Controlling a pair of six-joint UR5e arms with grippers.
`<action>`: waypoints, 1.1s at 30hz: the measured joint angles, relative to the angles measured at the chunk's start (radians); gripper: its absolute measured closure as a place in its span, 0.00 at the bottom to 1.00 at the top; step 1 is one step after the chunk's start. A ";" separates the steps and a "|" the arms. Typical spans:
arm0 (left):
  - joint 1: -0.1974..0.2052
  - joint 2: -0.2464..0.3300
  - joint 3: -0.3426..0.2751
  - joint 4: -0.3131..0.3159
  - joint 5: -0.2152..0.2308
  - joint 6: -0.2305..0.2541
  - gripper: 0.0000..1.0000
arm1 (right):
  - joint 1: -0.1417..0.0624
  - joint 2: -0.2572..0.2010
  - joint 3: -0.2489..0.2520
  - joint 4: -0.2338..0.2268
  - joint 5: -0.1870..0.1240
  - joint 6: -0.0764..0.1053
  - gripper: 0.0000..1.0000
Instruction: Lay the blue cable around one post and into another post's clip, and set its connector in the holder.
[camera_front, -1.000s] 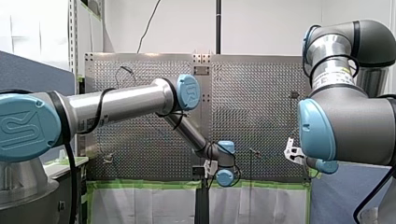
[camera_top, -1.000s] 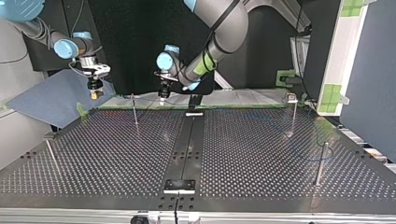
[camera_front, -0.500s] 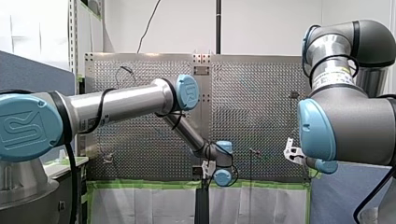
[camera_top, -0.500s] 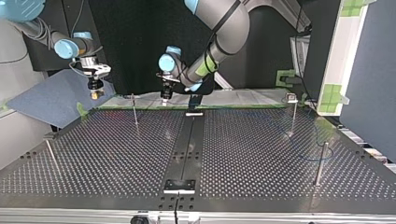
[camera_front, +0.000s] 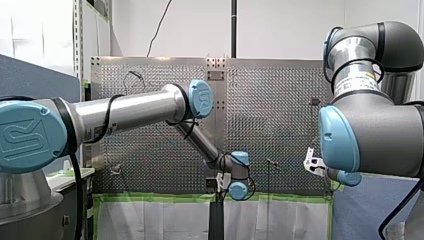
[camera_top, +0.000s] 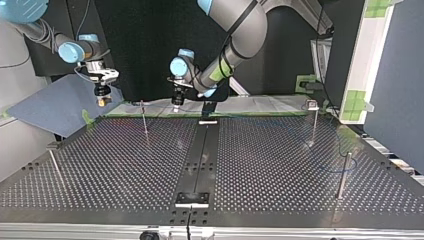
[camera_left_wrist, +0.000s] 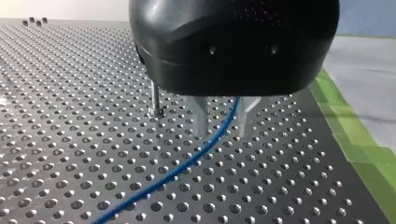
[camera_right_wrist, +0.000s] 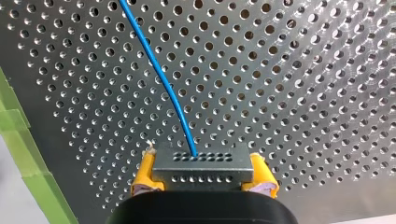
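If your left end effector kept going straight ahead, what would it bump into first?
Most likely the blue cable, which runs between the fingers of my left end effector, then the perforated table just beyond; depth is unclear.

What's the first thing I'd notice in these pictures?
Probably the bright blue cable stretched over the holey metal table. In the right wrist view my right claw, with yellow pads, grips the grey connector on the cable's end. In the left wrist view the cable runs between the metal fingers of my left claw.
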 joint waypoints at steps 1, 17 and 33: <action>0.000 0.000 -0.001 0.000 0.001 0.000 0.71 | 0.000 0.000 0.000 0.000 0.000 0.000 1.00; -0.003 0.001 -0.002 0.000 0.026 0.001 0.90 | 0.002 0.000 0.000 -0.002 0.000 0.000 1.00; -0.008 0.001 -0.007 0.001 0.028 0.002 1.00 | 0.002 0.000 0.000 -0.001 0.001 0.000 1.00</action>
